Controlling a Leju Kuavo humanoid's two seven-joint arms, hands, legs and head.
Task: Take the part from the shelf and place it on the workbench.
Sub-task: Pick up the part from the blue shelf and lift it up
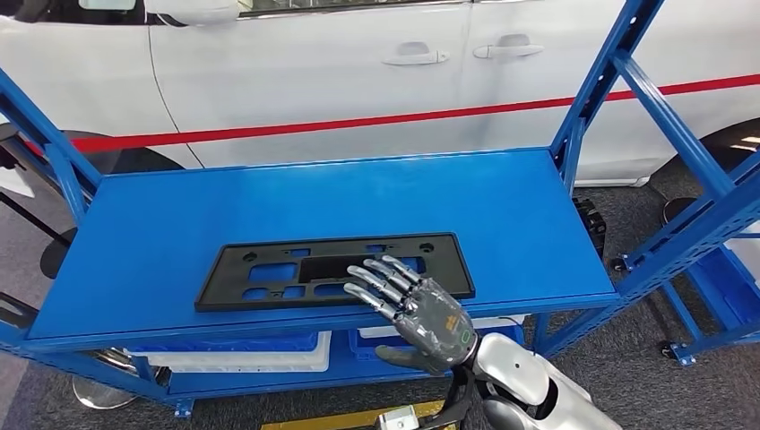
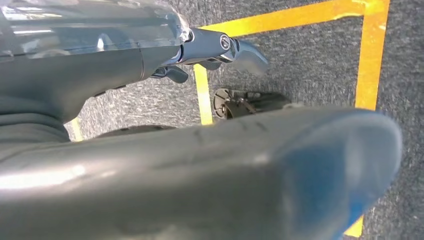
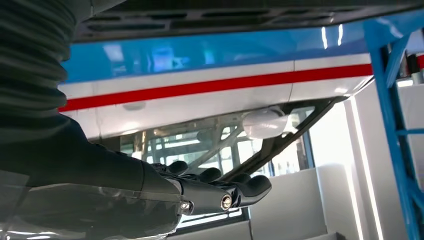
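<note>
Right hand (image 1: 419, 309) spread flat, empty, fingertips over near edge of black license-plate bracket (image 1: 323, 269) lying on blue shelf (image 1: 502, 206). Best: slide thumb under rim, pinch firmly, lift level.

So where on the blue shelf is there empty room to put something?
Behind the black part, toward the white car, the blue shelf is bare. Its right end is free too. The front middle is crowded: the part and the right hand.

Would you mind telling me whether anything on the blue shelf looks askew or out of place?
The black part lies flat, roughly parallel to the blue shelf's front edge. The right hand reaches over its near edge. Nothing stands out.
</note>
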